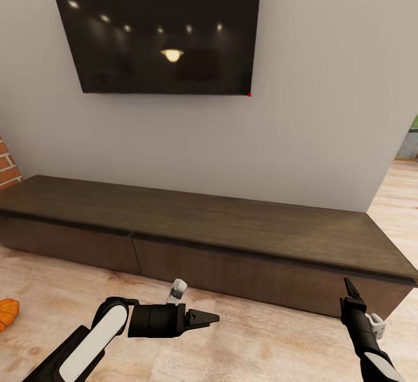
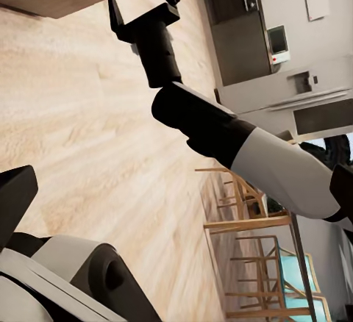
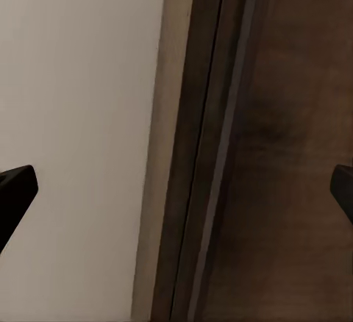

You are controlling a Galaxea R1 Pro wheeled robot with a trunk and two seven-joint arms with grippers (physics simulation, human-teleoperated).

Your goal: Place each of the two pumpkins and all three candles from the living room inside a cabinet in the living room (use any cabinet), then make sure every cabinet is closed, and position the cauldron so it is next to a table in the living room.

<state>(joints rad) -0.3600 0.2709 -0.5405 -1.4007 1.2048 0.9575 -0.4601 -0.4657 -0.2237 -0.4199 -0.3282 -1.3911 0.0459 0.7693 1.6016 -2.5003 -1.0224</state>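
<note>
While the cabinet [image 1: 232, 225] stands closed against the far wall, nothing appears stowed; one pumpkin [image 1: 8, 312] lies on the floor, near left; right gripper [image 2: 143, 6] open, empty; left gripper [image 1: 203, 317] indeterminate.

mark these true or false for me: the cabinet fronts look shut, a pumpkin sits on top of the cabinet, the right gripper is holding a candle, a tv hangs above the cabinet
1. The cabinet fronts look shut. True.
2. A pumpkin sits on top of the cabinet. False: it lies on the floor, at the head view's left edge.
3. The right gripper is holding a candle. False: its fingers are spread with nothing between them.
4. A TV hangs on the wall above the cabinet. True.
</note>
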